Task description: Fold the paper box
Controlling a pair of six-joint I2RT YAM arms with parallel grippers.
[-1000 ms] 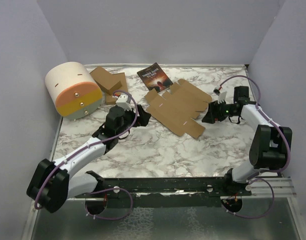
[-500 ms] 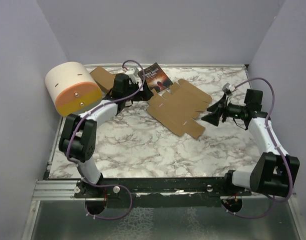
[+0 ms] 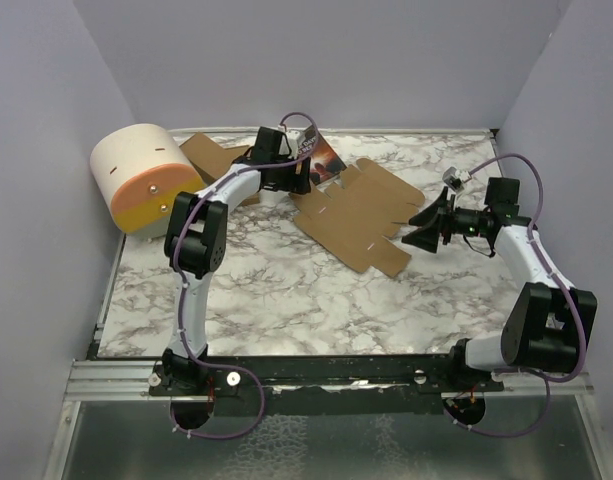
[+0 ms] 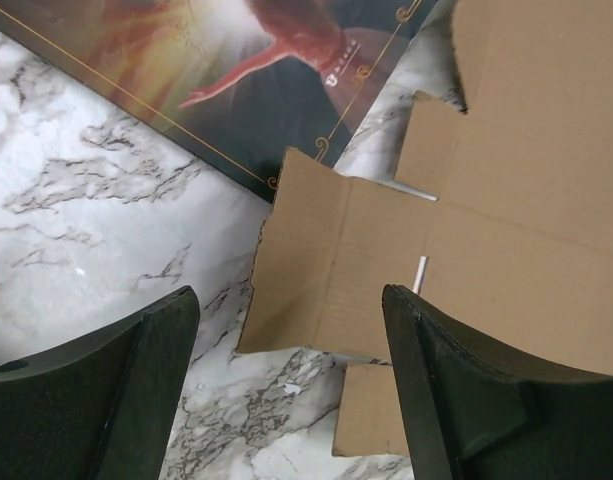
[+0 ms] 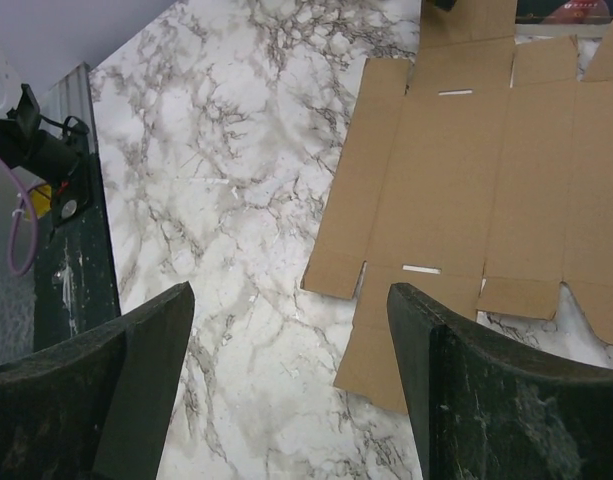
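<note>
Counts, this frame:
- flat cardboard sheet (image 3: 358, 213): 1
- book (image 4: 166, 60): 1
- stack of cardboard pieces (image 3: 200, 153): 1 (pieces within cannot be counted)
- cream-and-orange drum (image 3: 146, 180): 1
- marble table (image 3: 286, 290): 1
- grippers: 2, left gripper (image 4: 286, 305) and right gripper (image 5: 286, 295)

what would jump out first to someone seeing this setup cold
The flat brown paper box lies unfolded mid-table with an open end effector on either side. The left end effector is above its far-left flap beside the dark book, and the right end effector is just off its right edge. Next comes the big cream-and-orange cylinder at the back left.
</note>
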